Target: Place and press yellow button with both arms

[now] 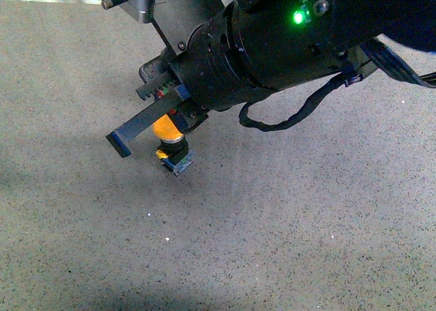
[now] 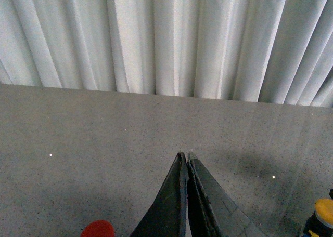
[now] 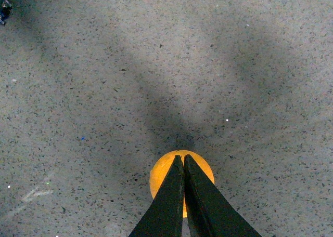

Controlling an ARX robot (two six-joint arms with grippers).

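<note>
The yellow button (image 1: pixel 167 129) stands upright on the grey speckled tabletop, orange-yellow cap on a black collar with a small clear-and-blue base (image 1: pixel 176 161). My right arm (image 1: pixel 272 38), with black cables and a green LED, reaches in from the upper right. Its gripper (image 1: pixel 121 142) is shut, and its flat fingers pass over the cap. In the right wrist view the shut fingertips (image 3: pixel 182 157) lie over the middle of the cap (image 3: pixel 161 174); I cannot tell if they touch. My left gripper (image 2: pixel 186 156) is shut and empty over bare table, with the button (image 2: pixel 324 212) off to its side.
A red round thing (image 2: pixel 99 229) shows at the edge of the left wrist view. A white pleated curtain (image 2: pixel 166 39) hangs behind the table's far edge. A small dark object (image 3: pixel 4 9) lies at the corner of the right wrist view.
</note>
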